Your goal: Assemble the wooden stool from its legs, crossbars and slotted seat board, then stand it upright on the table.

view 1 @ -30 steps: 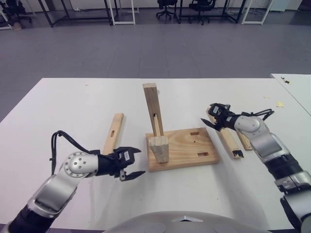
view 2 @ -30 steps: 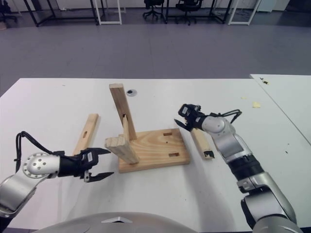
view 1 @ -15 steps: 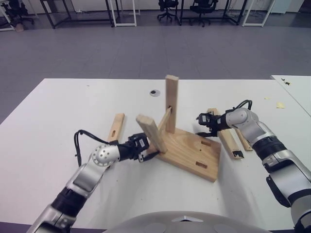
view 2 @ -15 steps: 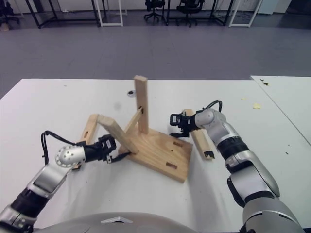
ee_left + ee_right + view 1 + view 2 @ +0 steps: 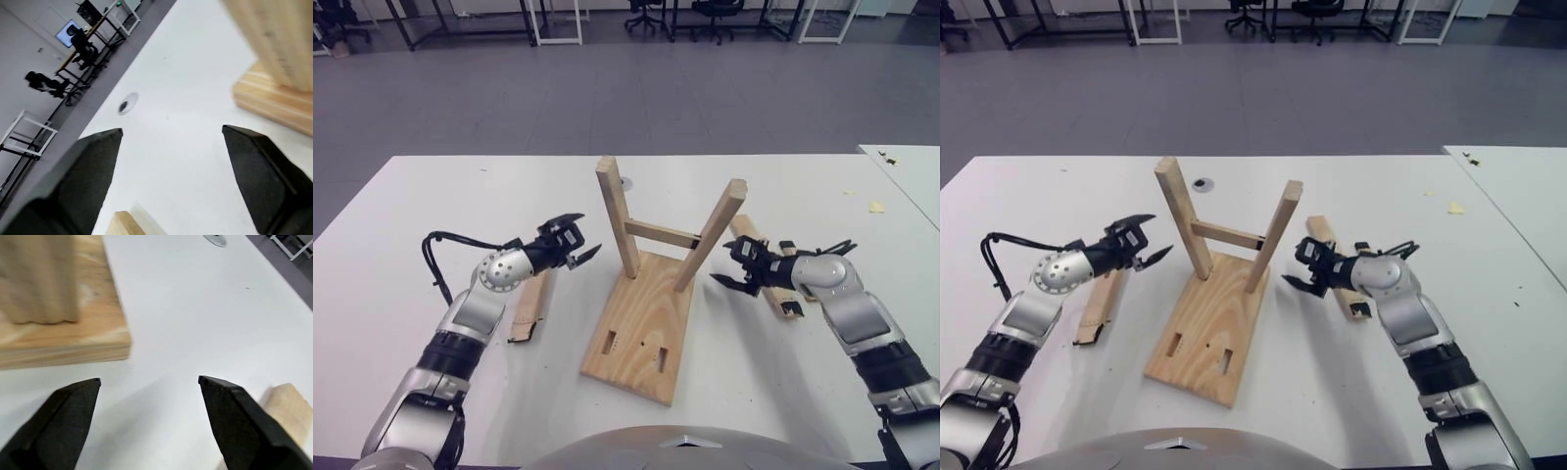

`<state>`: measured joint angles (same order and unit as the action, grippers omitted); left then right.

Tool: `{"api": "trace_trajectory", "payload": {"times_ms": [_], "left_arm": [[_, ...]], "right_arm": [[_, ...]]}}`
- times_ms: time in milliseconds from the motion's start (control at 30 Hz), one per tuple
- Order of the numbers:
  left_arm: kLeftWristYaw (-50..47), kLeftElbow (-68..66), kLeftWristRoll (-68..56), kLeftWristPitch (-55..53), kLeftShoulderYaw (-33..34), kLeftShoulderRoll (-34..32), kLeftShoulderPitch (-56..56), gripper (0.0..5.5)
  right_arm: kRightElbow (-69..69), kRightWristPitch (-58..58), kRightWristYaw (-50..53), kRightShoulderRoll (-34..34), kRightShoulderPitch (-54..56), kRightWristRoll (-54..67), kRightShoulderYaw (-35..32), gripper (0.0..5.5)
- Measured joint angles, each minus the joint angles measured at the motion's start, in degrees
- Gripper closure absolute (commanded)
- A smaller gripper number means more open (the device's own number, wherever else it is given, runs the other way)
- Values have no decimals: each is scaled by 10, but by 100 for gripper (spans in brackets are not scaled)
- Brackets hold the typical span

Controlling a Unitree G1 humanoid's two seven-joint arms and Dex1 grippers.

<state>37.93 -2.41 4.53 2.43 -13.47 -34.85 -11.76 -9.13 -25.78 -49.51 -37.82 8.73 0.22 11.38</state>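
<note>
Slotted seat board (image 5: 641,328) has been swung lengthwise on the table (image 5: 431,196), two legs (image 5: 618,217) and crossbar (image 5: 661,234) still seated upright. Left gripper (image 5: 579,237) and right gripper (image 5: 722,264) are released, empty, one either side. Loose legs (image 5: 530,308) remain unfitted.

— What moved?
— Your board (image 5: 636,333) has swung end-on to you. Both legs still stand, joined by the crossbar (image 5: 661,235).
— And the grippers?
— Your left gripper (image 5: 587,235) has moved toward the far side and your right gripper (image 5: 721,262) a little nearer you, both spread wide.
</note>
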Motion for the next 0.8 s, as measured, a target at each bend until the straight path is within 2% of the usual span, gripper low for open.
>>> {"api": "trace_trajectory", "payload": {"times_ms": [133,200,333,500,600,700,800], "left_arm": [[39,18,39,-37,-61,-5,32,173],[32,-8,48,-42,-69,21,11,173],[12,-67,52,-43,-69,55,-26,173],[-11,-134,53,-30,-65,86,-66,173],[-13,-131,59,-24,-64,87,-67,173],[-14,-71,70,-48,-57,75,-43,173],[-7,55,45,-113,7,37,10,173]], "right_arm": [[-42,-80,17,10,-17,2,12,174],[-18,-96,29,48,-7,3,29,174],[75,-77,73,98,42,-4,33,174],[207,3,131,144,109,-27,28,174],[220,18,154,151,114,-28,17,174],[166,37,195,153,110,-19,-35,174],[94,9,239,121,91,11,-156,174]]}}
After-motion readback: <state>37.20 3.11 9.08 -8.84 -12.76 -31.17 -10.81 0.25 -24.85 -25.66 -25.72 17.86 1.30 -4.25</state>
